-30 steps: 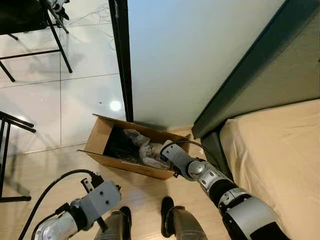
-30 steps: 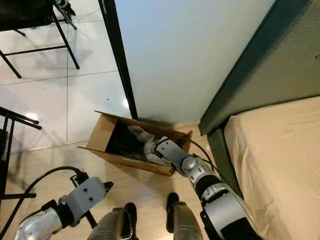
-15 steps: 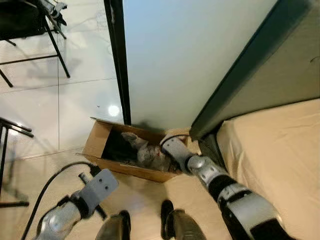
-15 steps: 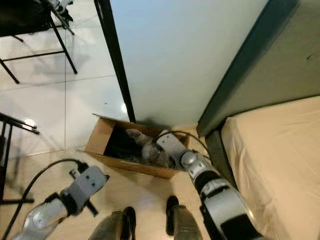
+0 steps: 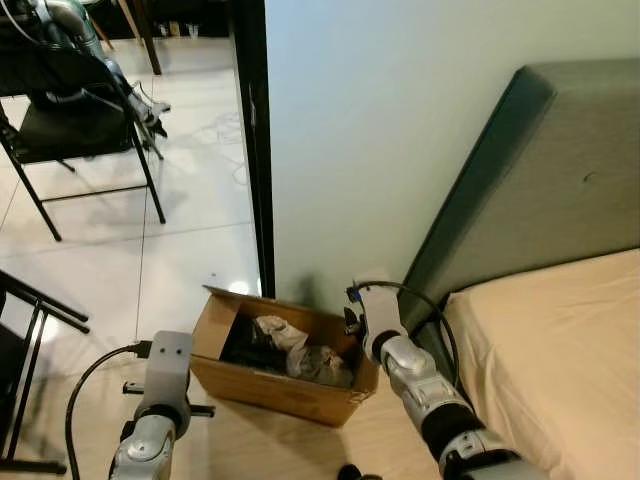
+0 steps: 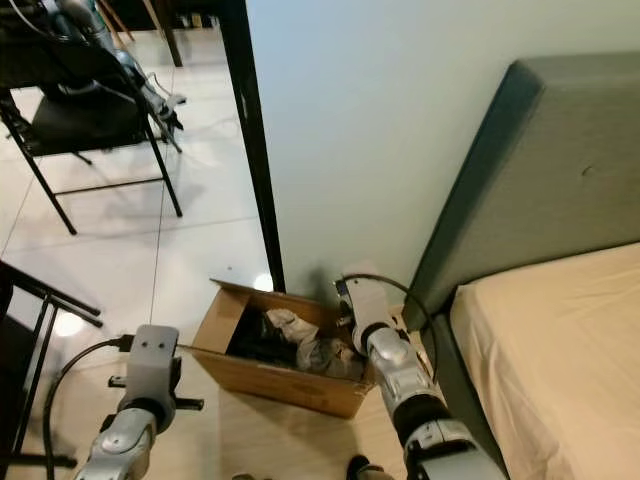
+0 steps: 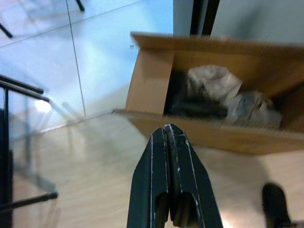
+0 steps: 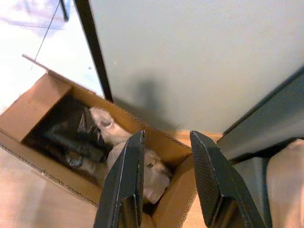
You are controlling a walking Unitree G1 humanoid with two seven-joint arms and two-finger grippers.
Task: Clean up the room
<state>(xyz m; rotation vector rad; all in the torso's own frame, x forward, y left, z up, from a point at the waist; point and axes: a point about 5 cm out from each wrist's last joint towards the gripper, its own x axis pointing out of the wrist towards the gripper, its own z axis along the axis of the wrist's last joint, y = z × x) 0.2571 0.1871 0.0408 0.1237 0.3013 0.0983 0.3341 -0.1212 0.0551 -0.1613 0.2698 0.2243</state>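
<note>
An open cardboard box (image 5: 272,388) sits on the wooden floor against the white wall. It holds a pale crumpled cloth (image 5: 281,333), a grey bundle (image 5: 326,364) and a dark item (image 5: 246,346). My right gripper (image 8: 166,136) hovers above the box's end nearest the bed, open, with nothing between its fingers. My left gripper (image 7: 166,128) is shut and empty. It hangs low over the wood floor, just short of the box's (image 7: 151,86) near flap.
A bed with a beige sheet (image 5: 555,365) and a grey headboard (image 5: 520,190) stands on the right. A black door frame (image 5: 258,150) edges the wall. On the tiled floor beyond are a black chair (image 5: 85,110) and black frame legs (image 5: 40,305).
The camera has tilted up, showing more of the room. My right gripper has lifted out of the box, away from the clothes. My left arm has swung forward toward the box.
</note>
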